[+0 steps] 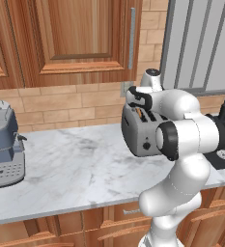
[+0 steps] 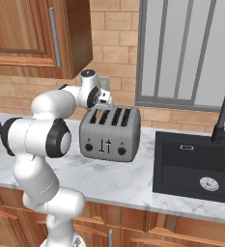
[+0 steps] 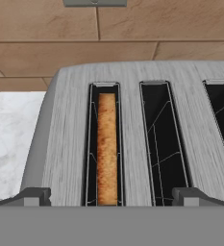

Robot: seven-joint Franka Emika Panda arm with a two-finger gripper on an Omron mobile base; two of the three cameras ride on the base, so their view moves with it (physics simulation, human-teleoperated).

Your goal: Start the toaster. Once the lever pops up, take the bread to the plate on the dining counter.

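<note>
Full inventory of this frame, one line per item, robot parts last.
Boxy grey metal toaster: one, grey, on the marble worktop, left of the sink.
Slice of light-brown bread: one, brown, in the toaster's leftmost slot in the hand view.
Blue-grey coffee machine: one, at the worktop's left end.
White-grey marble worktop: one, over wooden cabinets.
Black sink: one, with a black tap, right of the toaster.
Wooden wall cabinets: brown, above the brick wall.
Window: one, grey-framed, behind the sink.
Gripper: one, dark tips, open, above the toaster.

The arm reaches forward, its gripper (image 3: pixel 111 196) pointing down with jaws spread wide.
</note>
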